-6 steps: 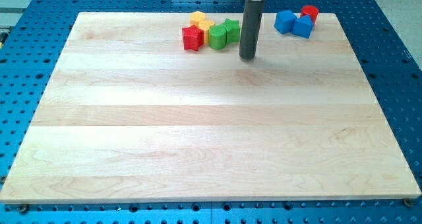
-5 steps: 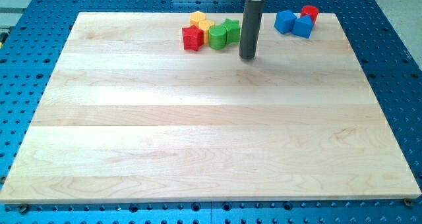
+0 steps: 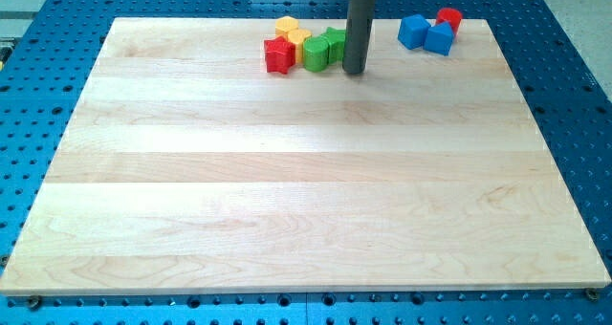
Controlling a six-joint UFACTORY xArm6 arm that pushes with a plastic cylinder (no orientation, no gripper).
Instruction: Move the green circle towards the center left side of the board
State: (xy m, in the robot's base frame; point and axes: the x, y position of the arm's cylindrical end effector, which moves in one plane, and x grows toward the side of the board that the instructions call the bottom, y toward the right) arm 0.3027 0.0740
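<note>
- A pale wooden table (image 3: 287,191) fills the view, with every block gathered along its top edge.
- Leftmost in the first cluster is a red block (image 3: 278,54) (star-like, though its shape is hard to make out), with two yellow blocks (image 3: 291,31) just behind it.
- Next comes the green circle (image 3: 316,54), touching a second green block (image 3: 336,42) on its right.
- My tip (image 3: 354,73) stands just right of that second green block, close to touching it; there are no fingers on this rod, so nothing opens or closes.
- Well apart to the right sit two blue blocks (image 3: 426,33) and a red cylinder (image 3: 448,19).
- The approach seems in hand; next, the tip likely needs to get to the circle's upper right, then push it down and left.
</note>
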